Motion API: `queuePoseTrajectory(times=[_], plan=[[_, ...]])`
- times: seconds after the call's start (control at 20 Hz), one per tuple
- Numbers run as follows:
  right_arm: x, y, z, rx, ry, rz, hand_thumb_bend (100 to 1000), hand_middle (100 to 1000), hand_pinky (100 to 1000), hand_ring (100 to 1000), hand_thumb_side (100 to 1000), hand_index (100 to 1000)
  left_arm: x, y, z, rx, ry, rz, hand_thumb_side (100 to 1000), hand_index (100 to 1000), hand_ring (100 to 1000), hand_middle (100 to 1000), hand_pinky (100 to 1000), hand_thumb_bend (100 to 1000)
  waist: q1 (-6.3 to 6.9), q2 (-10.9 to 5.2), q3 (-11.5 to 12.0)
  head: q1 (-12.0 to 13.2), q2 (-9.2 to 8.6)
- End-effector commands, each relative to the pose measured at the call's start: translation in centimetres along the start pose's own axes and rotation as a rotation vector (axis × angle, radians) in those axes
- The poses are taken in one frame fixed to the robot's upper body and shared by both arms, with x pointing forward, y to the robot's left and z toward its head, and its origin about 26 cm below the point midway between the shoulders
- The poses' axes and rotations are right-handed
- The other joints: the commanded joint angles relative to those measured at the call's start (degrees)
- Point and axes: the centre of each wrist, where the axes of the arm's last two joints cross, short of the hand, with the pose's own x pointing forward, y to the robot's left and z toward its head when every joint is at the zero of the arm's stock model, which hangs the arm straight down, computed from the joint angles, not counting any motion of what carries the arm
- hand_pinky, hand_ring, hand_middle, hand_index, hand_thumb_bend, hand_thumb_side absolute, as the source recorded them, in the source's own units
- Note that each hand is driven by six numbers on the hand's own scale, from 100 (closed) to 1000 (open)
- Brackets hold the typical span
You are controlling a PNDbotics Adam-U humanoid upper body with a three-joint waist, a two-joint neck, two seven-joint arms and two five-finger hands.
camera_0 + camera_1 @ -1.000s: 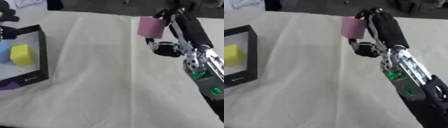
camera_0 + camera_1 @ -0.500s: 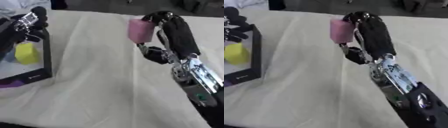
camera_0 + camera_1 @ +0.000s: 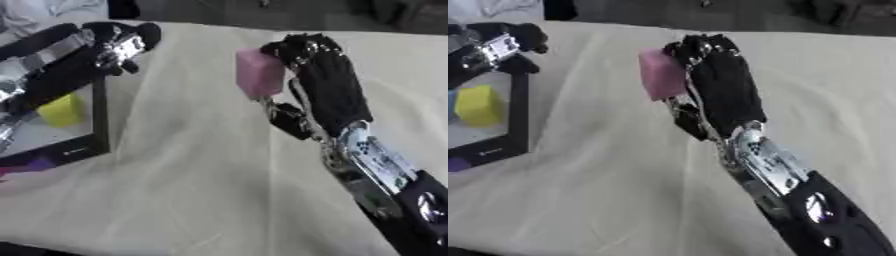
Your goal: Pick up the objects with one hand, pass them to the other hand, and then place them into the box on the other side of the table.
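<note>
My right hand [image 3: 322, 80] is raised over the middle of the table, its fingers curled round a pink block [image 3: 259, 73] that sticks out on its left side. My left hand [image 3: 118, 47] reaches in from the upper left above the black-rimmed box [image 3: 100, 116], fingers relaxed and holding nothing. A gap of cloth lies between the left hand and the pink block. Inside the box lies a yellow block [image 3: 61, 110], with a purple piece [image 3: 35, 164] at its near edge.
A cream cloth [image 3: 192, 190] with creases covers the table. The box stands at the left edge. My right forearm [image 3: 376, 170] crosses the right side of the table from the lower right corner.
My right hand has carried the pink block leftward toward the table's middle. My left hand has come in from the far left, over the box, toward the block.
</note>
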Motion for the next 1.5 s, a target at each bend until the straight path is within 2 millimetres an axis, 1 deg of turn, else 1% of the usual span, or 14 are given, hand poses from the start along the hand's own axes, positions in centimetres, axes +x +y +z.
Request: queuePoseTrajectory(times=[0.05, 0.1, 0.3, 0.55, 0.85, 1.0, 1.2, 1.5], plan=[[0.5, 0.2, -0.6, -0.049, -0.026, 0.021, 100, 466, 702, 589, 100, 545, 1.2, 0.0, 0.0, -0.028, 0.006, -0.045, 872, 919, 801, 843, 886, 361, 0.38, -1.64, 0.1, 0.3, 0.33], [0.7, 0.4, -0.7, -0.054, -0.028, 0.026, 100, 467, 701, 588, 100, 546, 1.5, -0.1, -0.1, -0.036, 0.01, -0.056, 856, 920, 803, 844, 890, 371, 0.39, -1.69, 0.12, 0.3, 0.37], [1.2, 1.2, -0.8, -0.065, -0.041, 0.044, 100, 473, 700, 586, 100, 552, 2.3, -0.5, -0.4, -0.04, 0.028, -0.112, 742, 922, 822, 845, 912, 443, 0.48, -1.79, 0.25, 0.19, 0.44], [1.8, 2.2, -0.8, -0.053, -0.057, 0.051, 100, 476, 692, 586, 100, 556, 3.5, -1.0, -0.7, -0.053, 0.02, -0.184, 667, 926, 839, 852, 934, 472, 0.62, -1.82, 0.48, -0.15, 0.54], [2.9, 2.4, -1.3, -0.082, -0.103, 0.058, 115, 480, 690, 589, 100, 560, 4.3, -1.5, -1.2, -0.056, 0.052, -0.251, 607, 933, 859, 860, 956, 526, 0.87, -1.96, 0.55, -0.28, 0.6], [3.4, 2.3, -1.5, -0.092, -0.113, 0.051, 128, 482, 688, 590, 100, 562, 4.0, -1.8, -1.8, -0.067, 0.075, -0.278, 600, 934, 866, 862, 963, 551, 0.95, -1.99, 0.49, -0.21, 0.6], [3.8, 2.2, -1.8, -0.11, -0.117, 0.045, 143, 484, 689, 589, 100, 565, 3.6, -2.2, -2.7, -0.102, 0.109, -0.283, 608, 934, 870, 862, 967, 555, 0.96, -1.97, 0.44, -0.07, 0.49], [3.9, 2.1, -1.6, -0.145, -0.134, 0.047, 178, 483, 678, 584, 100, 564, 2.8, -2.2, -3.5, -0.09, 0.172, -0.263, 615, 936, 870, 865, 970, 499, 0.87, -1.96, 0.48, 0.44, 0.07]])
